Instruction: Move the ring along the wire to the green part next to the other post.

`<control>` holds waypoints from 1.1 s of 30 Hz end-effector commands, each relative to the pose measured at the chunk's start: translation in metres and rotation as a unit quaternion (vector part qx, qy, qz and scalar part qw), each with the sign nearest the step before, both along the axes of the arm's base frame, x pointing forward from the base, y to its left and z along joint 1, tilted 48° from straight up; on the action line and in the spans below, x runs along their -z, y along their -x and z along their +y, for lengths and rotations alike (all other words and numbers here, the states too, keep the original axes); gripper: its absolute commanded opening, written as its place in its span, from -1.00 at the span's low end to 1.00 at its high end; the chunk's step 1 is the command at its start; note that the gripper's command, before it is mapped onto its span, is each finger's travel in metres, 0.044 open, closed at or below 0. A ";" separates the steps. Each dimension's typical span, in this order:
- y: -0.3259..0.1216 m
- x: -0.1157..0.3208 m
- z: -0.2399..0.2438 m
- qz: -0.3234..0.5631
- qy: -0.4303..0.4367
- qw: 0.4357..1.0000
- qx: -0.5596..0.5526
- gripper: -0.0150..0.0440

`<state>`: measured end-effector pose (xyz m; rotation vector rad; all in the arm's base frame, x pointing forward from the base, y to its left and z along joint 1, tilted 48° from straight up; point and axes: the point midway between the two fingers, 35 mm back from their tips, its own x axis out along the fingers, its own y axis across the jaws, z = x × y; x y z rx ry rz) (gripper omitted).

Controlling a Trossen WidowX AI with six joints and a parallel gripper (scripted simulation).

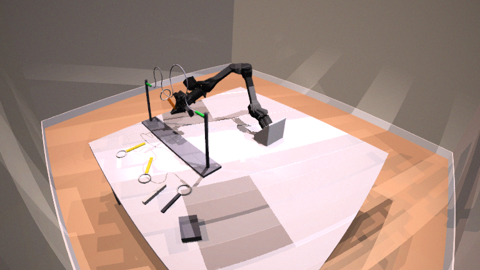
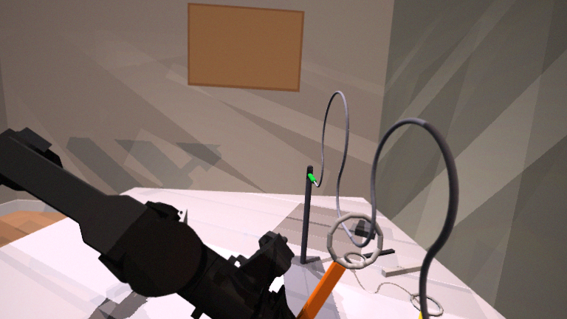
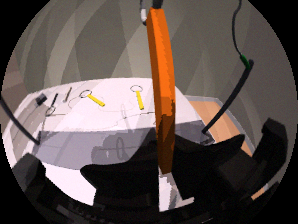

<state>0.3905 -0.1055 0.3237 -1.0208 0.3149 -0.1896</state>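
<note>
The claw (image 1: 174, 110) (image 3: 156, 131) gripped the orange handle (image 1: 171, 102) (image 2: 322, 291) (image 3: 162, 90), its ring (image 1: 161, 95) (image 2: 330, 247) around the wire's middle dip, apparently partway, with delivery, release and retreat left

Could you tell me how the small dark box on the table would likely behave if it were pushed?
The dark box would probably slide rather than roll, given its flat faces and straight edges. It looks unlikely to tip, since it lies low on a broad side. It seems rigid, though its weight is uncertain.
</note>
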 end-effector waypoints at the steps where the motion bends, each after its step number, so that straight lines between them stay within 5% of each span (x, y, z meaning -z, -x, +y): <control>1: 0.003 0.010 0.007 0.006 -0.030 1.000 0.002 -1.00; 33: 0.009 0.048 0.040 0.022 -0.109 0.994 0.001 -1.00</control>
